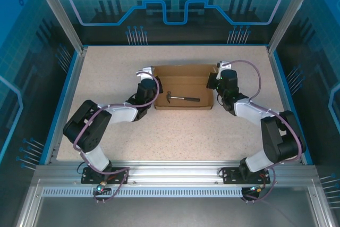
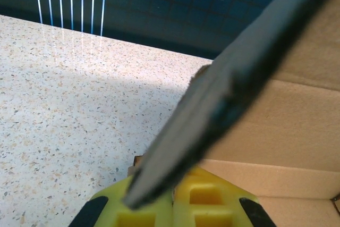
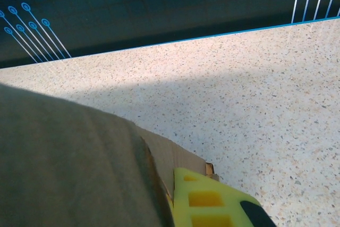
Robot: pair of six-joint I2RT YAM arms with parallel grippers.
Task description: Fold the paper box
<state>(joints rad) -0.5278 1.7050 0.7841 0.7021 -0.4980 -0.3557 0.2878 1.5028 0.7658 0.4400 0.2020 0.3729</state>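
The paper box (image 1: 183, 78), plain brown cardboard, lies in the middle of the table with its back flap standing up. A small metal hammer with a black grip (image 1: 182, 98) rests on its floor. My left gripper (image 1: 151, 80) is at the box's left end. In the left wrist view its yellow fingers (image 2: 212, 200) are shut on a thin side flap (image 2: 223, 99) that rises edge-on and blurred. My right gripper (image 1: 214, 81) is at the box's right end. There its yellow finger (image 3: 210, 200) is pressed against a cardboard flap (image 3: 175, 155), and the other finger is hidden behind the blurred panel.
The speckled table (image 1: 106, 67) is bordered by a blue rim (image 1: 64, 97) and metal enclosure posts (image 1: 56, 11) at the back corners. Bare tabletop stretches behind the box and in front of it, between the two arms.
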